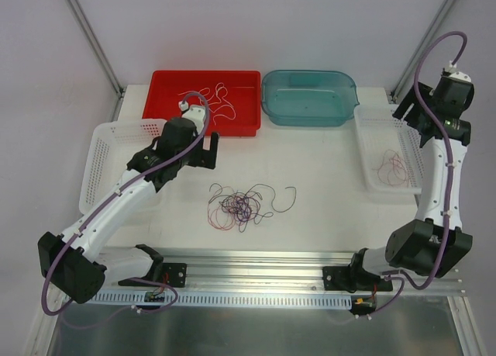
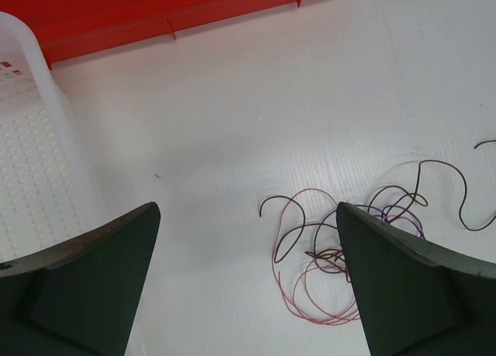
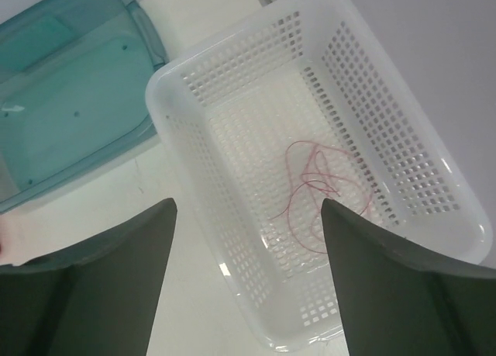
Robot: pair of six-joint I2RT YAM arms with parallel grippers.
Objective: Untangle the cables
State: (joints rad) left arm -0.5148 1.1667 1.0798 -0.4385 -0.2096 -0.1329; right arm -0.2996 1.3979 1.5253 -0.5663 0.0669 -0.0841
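The cables point(image 1: 244, 205) lie in a tangle of black, purple and red-pink loops at the table's middle, and they also show at the lower right of the left wrist view point(image 2: 341, 251). My left gripper point(image 1: 203, 148) point(image 2: 246, 209) hovers open behind and left of the tangle, with nothing between its fingers. More red-pink cables point(image 1: 394, 170) point(image 3: 314, 189) lie in the right white basket point(image 1: 370, 139) point(image 3: 232, 240). High over that basket my right gripper point(image 1: 409, 112) point(image 3: 248, 202) stands open and empty. A few thin white cables point(image 1: 217, 96) rest in the red tray point(image 1: 163, 100).
A teal bin point(image 1: 310, 100) stands at the back between the red tray and the right basket. A second white basket point(image 1: 105, 162) point(image 2: 31, 178) sits at the left, under my left arm. Metal frame posts rise at both back corners, and a rail runs along the near edge.
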